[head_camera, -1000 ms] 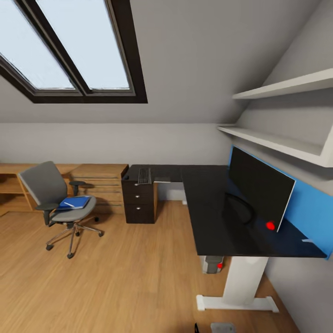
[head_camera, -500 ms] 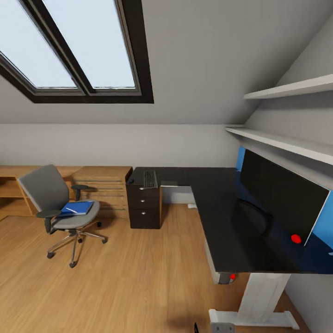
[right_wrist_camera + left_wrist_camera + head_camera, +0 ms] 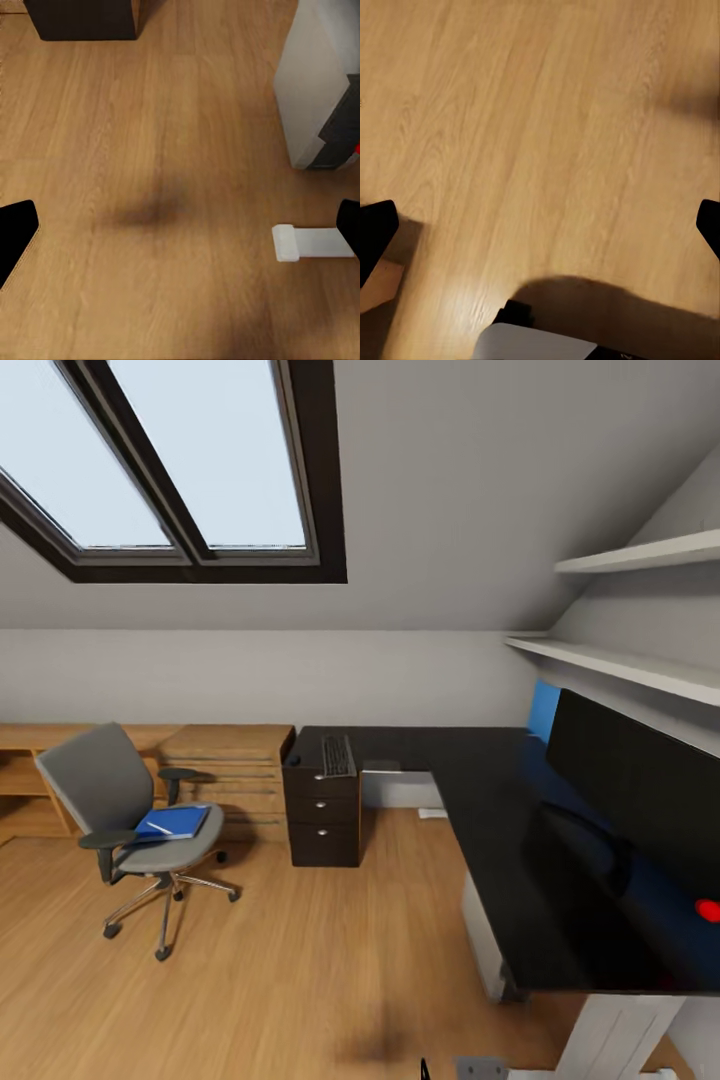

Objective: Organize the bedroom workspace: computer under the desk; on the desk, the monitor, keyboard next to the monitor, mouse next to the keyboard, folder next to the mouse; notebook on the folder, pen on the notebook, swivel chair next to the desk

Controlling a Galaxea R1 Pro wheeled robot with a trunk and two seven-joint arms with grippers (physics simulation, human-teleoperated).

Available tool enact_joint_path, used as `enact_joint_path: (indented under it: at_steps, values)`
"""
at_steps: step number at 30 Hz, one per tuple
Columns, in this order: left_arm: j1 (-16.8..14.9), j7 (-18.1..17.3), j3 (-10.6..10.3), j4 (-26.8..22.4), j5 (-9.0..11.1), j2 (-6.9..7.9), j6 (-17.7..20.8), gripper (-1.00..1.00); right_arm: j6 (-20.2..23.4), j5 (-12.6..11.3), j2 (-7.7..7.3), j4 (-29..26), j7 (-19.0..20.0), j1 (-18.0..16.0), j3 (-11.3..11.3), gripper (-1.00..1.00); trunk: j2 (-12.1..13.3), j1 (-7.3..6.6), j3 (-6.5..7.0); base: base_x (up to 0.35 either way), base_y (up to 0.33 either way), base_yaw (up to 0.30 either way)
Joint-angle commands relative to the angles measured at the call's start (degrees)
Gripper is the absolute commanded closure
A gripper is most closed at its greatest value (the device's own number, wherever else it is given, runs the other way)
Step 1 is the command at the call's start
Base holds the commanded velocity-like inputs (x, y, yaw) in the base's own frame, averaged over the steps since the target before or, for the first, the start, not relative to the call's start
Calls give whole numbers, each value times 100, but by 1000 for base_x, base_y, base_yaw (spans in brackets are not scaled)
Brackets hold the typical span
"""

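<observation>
The grey swivel chair [image 3: 128, 805] stands on the floor left of the desk. A blue folder [image 3: 172, 822] lies on its seat with the thin white pen [image 3: 158, 828] on top; I cannot tell the notebook apart from the folder. On the black L-shaped desk [image 3: 480, 810], the keyboard [image 3: 337, 755] lies at the far corner, with the small black mouse [image 3: 292, 759] beside it. The monitor [image 3: 640, 790] stands at the right. The light grey computer [image 3: 341, 124] sits under the desk. My left gripper [image 3: 540, 232] and right gripper [image 3: 180, 229] hang open and empty over the floor.
A light wooden drawer chest [image 3: 235, 765] lines the back wall behind the chair. A black three-drawer unit [image 3: 322, 815] stands under the keyboard's end of the desk. A white desk leg [image 3: 315, 82] and its foot [image 3: 311, 244] are close by. Shelves [image 3: 620, 665] hang above the monitor.
The whole view has shifted: the desk and monitor now sit lower, farther right and larger, so the camera has moved nearer. Nothing in the room has changed place.
</observation>
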Motion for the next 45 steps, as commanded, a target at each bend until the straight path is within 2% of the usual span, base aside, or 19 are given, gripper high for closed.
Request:
enact_joint_path:
  at_steps: [1,16,36,40,41,43,44,45]
  values:
    - [-6,33,-49,2,61,4,-30,-100,-20,-46,-1,5,-27,-6,51,-100,-8,5,-10,267,232,0]
    - [-6,33,-48,2,60,4,-31,-100,-24,-35,-7,5,-33,-6,42,-100,-8,5,-10,270,223,0]
    - [-6,33,-42,5,75,8,-29,-100,-24,-38,-3,5,-34,-6,44,-100,-8,5,-10,324,33,0]
    - [-9,-43,-37,-654,83,26,17,-100,-379,-32,8,-355,-42,-6,44,-100,-8,5,-10,328,136,0]
    - [-12,114,931,-3971,80,235,2316,-100,783,-807,30,-1975,-66,-424,-134,-100,-8,5,-10,328,8,0]
    - [-12,123,1156,-4569,86,242,2809,-100,1401,-1531,24,-2392,-51,-652,-184,-100,-8,5,-10,328,4,0]
    - [-11,124,1184,-4660,90,243,2893,-100,1555,-1734,22,-2500,-48,-705,-191,-100,-8,5,-10,328,3,0]
    - [-12,126,1226,-4798,92,243,3024,-100,1849,-2163,16,-2710,-39,-814,-204,-100,-8,5,-10,328,2,0]
